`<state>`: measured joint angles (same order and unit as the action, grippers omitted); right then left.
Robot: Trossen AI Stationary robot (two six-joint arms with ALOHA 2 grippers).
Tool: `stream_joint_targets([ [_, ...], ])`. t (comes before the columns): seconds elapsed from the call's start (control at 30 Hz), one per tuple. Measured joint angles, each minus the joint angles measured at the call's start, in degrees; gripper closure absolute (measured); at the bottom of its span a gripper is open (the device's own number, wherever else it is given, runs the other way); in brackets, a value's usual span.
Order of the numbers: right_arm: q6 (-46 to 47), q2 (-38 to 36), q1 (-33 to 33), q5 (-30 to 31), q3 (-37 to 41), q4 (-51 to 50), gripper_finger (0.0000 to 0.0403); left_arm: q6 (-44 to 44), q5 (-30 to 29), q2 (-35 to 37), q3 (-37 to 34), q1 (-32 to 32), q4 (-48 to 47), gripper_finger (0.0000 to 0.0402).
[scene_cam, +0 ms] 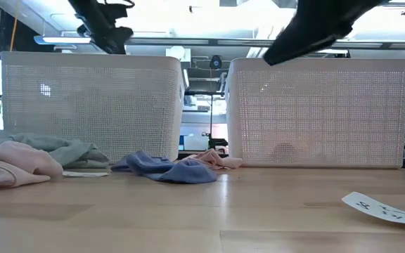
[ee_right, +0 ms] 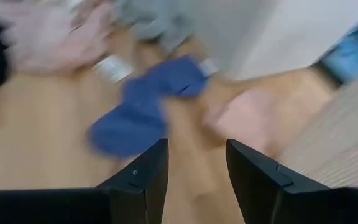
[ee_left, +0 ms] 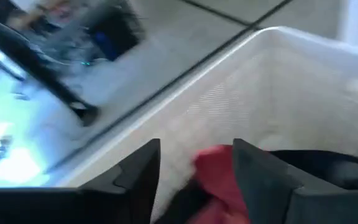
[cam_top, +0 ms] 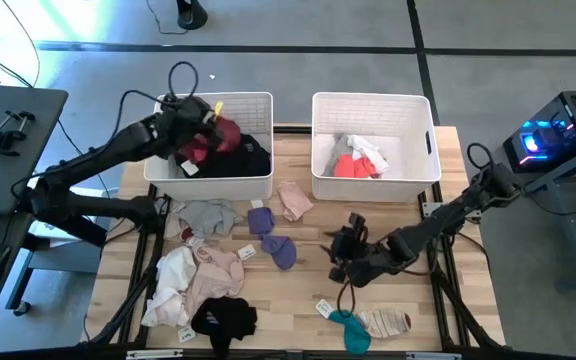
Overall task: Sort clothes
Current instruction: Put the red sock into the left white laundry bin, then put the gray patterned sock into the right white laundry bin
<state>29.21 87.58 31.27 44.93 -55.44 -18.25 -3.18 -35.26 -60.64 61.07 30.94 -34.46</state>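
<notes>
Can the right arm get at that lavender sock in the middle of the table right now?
Probably yes. The right gripper hangs open and empty beside the small lavender fabric sock, which lies in the open on the wooden table; nothing stands between them. The left gripper is away over the left white plastic bin.

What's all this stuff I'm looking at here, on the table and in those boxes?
Bins: two, white; left bin, right bin, at the table's far edge.
Maroon garment: one, in left bin on black clothes.
Coral piece: one, in right bin with white piece.
Lavender socks: two, table middle.
Pink sock: one, before the bins.
Grey garment: one, table left.
Cream-pink pile: near left.
Black garment: one, near edge.
Teal sock: one, near edge.
Left end effector: open, over left bin.
Right end effector: open, over table.
</notes>
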Motion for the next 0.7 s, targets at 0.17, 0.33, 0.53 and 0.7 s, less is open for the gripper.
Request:
stream_joint_targets([
  [0.17,12.8,-0.3,3.1,-19.2,0.0,-7.2,0.0253,8.3,13.5,3.9,-0.4,-6.4,-5.6,0.0206],
  [0.33,31.2,2.0,10.3,-36.9,0.0,-11.5,0.0253,10.1,16.4,5.6,-4.2,-19.9,0.8,0.0229],
  [0.53,60.3,4.8,21.5,-45.5,0.0,-12.4,0.0253,6.3,16.4,4.8,-12.3,-34.3,18.1,0.0247],
  [0.7,84.2,8.6,29.3,-49.7,0.0,-15.0,0.0253,2.3,16.3,3.1,-17.8,-40.7,31.1,0.025],
])
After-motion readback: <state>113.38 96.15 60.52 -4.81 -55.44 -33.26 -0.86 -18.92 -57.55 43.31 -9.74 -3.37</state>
